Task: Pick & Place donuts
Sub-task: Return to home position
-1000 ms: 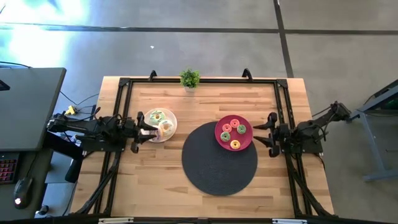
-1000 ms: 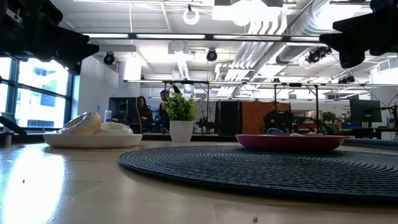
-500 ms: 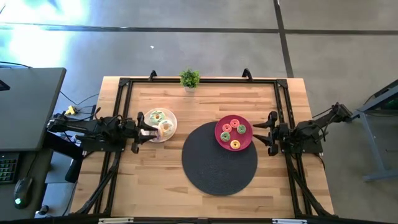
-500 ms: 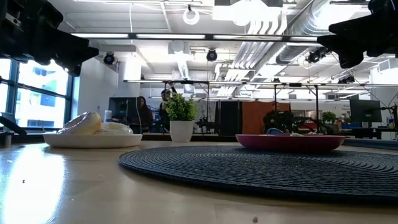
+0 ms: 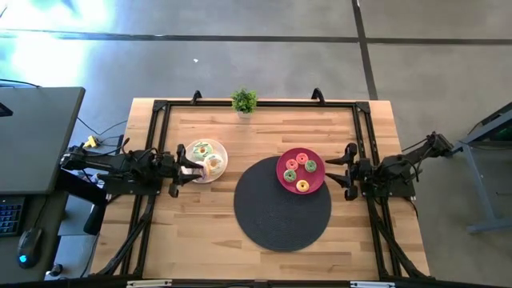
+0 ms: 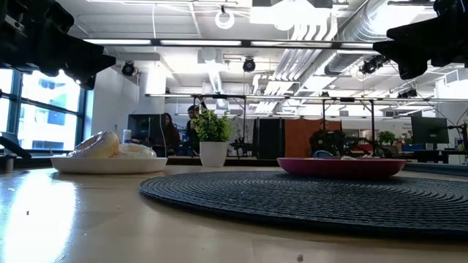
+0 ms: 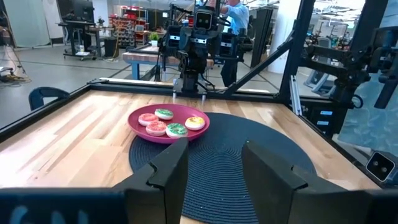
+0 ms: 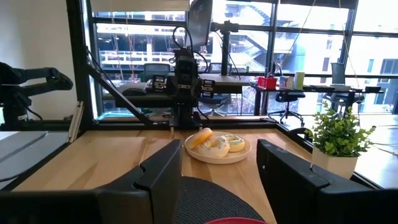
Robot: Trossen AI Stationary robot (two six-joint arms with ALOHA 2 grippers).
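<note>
Several donuts lie on the pink-red plate, which rests on the far right part of a round dark mat; the left wrist view shows these donuts too. More donuts sit on the white plate, one leaning on the others. My left gripper hangs open above the white plate's left rim. My right gripper is open too, raised just right of the pink-red plate. Both arms stand well above the table in the low view.
A small potted plant stands at the middle of the far edge. Black frame rails run along the far, left and right sides of the wooden table. Bare wood lies near the mat and between the two plates.
</note>
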